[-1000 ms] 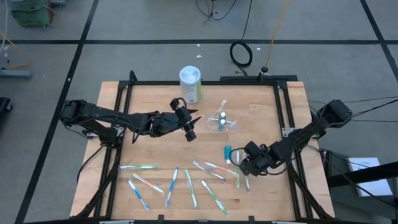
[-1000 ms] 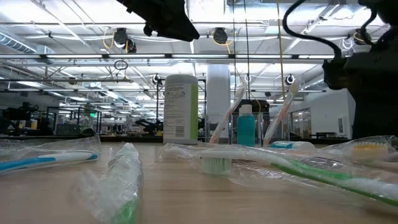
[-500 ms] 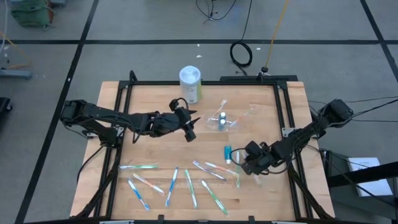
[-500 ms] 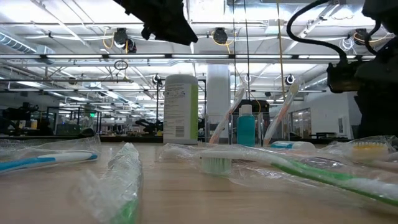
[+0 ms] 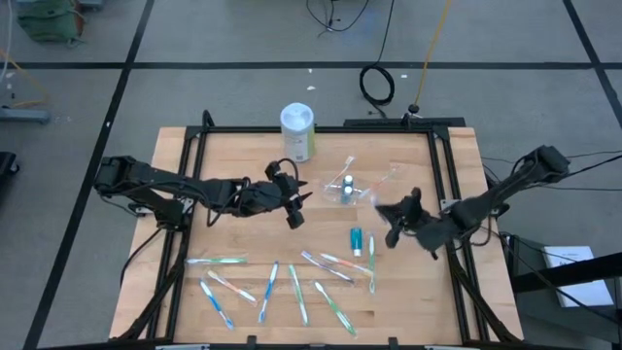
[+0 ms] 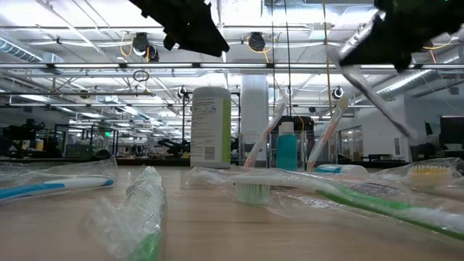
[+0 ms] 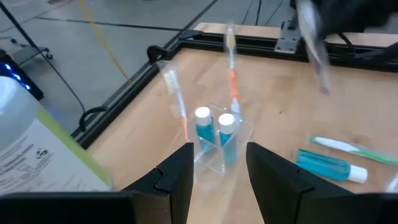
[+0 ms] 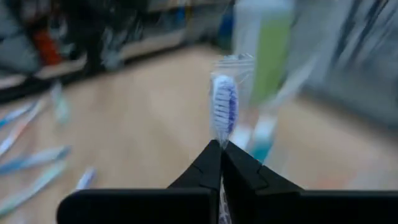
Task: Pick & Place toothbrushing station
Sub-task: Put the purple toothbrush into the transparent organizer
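Observation:
The clear cup [image 5: 346, 191] stands far of the table's middle, resting on its base, with two pink toothbrushes [image 7: 231, 62] and two teal tubes [image 7: 203, 124] upright in it. A third teal tube [image 5: 357, 239] lies flat on the table. Several wrapped toothbrushes [image 5: 292, 287] lie along the near edge. My right gripper [image 5: 387, 212] hovers right of the cup, shut on a white toothbrush with blue bristles [image 8: 224, 106]. My left gripper [image 5: 295, 207] hangs open left of the cup, level with it, holding nothing; the cup shows between its fingers in its wrist view. My right gripper pinches the toothbrush between its two fingertips [image 8: 211, 158], on the handle just behind the bristle head [image 8: 224, 121]. The head sticks out past the fingertips. The brush is lifted clear of the table; in the low view it shows as a blurred slanting streak [image 6: 373, 90].
A tall white-lidded canister with a green label [image 5: 297, 131] stands at the far edge, left of the cup. A black frame [image 5: 442, 175] runs along the table's sides. Bare wood [image 5: 243, 238] lies between the cup and the near row of brushes.
My right gripper has shut on a toothbrush at the near right of the table, lifted it clear, and swung up and toward the far edge and the cup, rolling its wrist as it went. The picked brush has left the near row.

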